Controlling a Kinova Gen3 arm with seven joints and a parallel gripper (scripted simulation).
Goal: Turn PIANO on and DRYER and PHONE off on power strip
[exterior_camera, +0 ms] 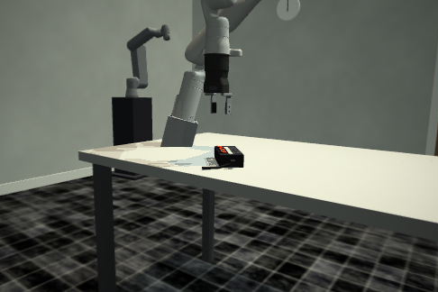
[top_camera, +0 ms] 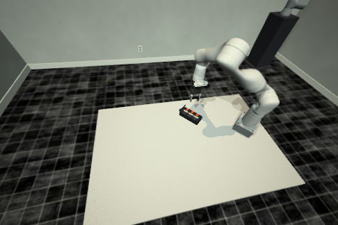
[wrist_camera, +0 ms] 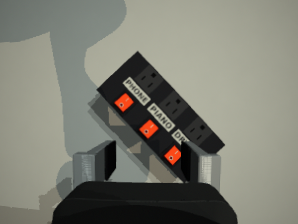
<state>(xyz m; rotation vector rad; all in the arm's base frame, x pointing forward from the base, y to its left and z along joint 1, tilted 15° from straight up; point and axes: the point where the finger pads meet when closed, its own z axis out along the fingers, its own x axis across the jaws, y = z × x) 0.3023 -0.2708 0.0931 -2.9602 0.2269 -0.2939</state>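
Observation:
A black power strip (top_camera: 190,116) (exterior_camera: 229,156) (wrist_camera: 174,104) lies flat on the white table (top_camera: 163,167) (exterior_camera: 346,180) (wrist_camera: 233,30), right way up. In the wrist view it lies diagonally, with three red rocker switches in a row: PHONE (wrist_camera: 123,103), PIANO (wrist_camera: 149,128) and DRYER (wrist_camera: 173,155). I cannot tell which way each switch is set. My gripper (top_camera: 196,100) (exterior_camera: 221,108) (wrist_camera: 148,155) is open and empty. It hangs well above the strip's switch side and touches nothing.
My arm's base (top_camera: 246,126) (exterior_camera: 179,131) stands on the table behind the strip. A thin black cord (exterior_camera: 211,168) lies beside the strip near the table's end edge. A second arm on a black pedestal (top_camera: 270,38) (exterior_camera: 132,119) stands off the table.

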